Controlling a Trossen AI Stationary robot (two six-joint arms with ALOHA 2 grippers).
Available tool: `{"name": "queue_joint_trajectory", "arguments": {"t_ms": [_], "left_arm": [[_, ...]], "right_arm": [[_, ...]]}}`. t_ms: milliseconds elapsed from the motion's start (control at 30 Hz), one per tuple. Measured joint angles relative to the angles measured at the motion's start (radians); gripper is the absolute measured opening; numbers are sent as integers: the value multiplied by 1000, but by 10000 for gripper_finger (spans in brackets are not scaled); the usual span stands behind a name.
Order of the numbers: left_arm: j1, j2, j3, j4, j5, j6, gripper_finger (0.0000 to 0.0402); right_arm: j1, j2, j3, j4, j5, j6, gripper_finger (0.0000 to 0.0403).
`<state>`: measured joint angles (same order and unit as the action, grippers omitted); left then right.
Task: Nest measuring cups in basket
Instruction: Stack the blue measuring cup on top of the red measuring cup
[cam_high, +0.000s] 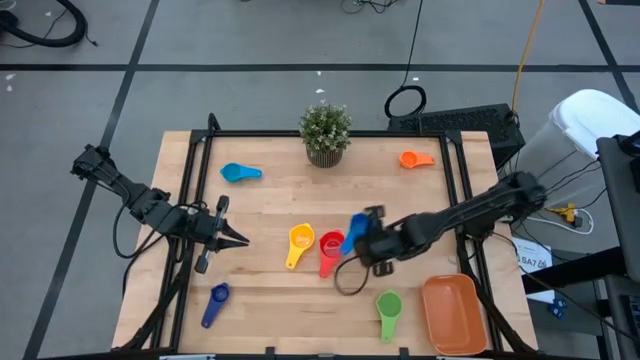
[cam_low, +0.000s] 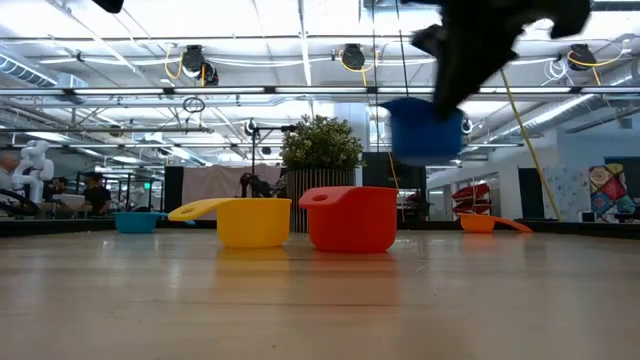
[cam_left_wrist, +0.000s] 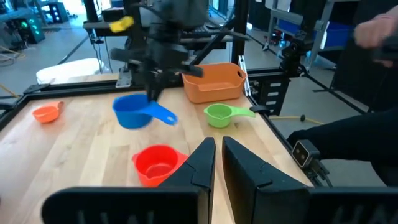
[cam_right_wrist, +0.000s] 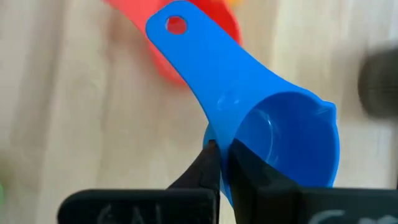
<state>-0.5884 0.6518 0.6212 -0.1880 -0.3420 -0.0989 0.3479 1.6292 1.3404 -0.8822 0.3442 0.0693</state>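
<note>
My right gripper (cam_high: 362, 240) is shut on a blue measuring cup (cam_high: 352, 232) above the table's middle, right of the red cup (cam_high: 330, 245) and the yellow cup (cam_high: 298, 240). In the low view the blue cup (cam_low: 425, 128) hangs well above the tabletop. A green cup (cam_high: 388, 308) lies beside the orange basket (cam_high: 455, 312) at the near right corner. A light blue cup (cam_high: 240, 172), an orange cup (cam_high: 415, 158) and a dark blue cup (cam_high: 215, 303) lie apart on the wood. My left gripper (cam_high: 240, 238) waits shut at the left, holding nothing. My right gripper pinches the blue cup's bowl wall (cam_right_wrist: 229, 134) where the handle joins it, one finger (cam_right_wrist: 255, 177) inside the bowl and the other (cam_right_wrist: 205, 165) outside. The fingers slant down from the table's right. The cup is lifted clear, its handle (cam_right_wrist: 186, 43) pointing away from the gripper.
A small potted plant (cam_high: 325, 130) stands at the far edge's middle. A black frame (cam_high: 200, 150) runs along the table's sides. Bare wood (cam_high: 270, 290) lies between the dark blue and green cups. A person's hand (cam_left_wrist: 376, 31) shows beyond the table.
</note>
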Motion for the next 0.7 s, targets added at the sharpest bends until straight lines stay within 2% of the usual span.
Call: {"name": "queue_joint_trajectory", "arguments": {"t_ms": [167, 300, 700], "left_arm": [[0, 0, 0, -1, 0, -1, 35], [0, 0, 0, -1, 0, -5, 35], [0, 0, 0, -4, 0, -4, 35]], "right_arm": [[35, 192, 199, -18, -4, -118, 1], [45, 289, 303, -56, -5, -180, 1], [13, 318, 332, -75, -12, -220, 0]]}}
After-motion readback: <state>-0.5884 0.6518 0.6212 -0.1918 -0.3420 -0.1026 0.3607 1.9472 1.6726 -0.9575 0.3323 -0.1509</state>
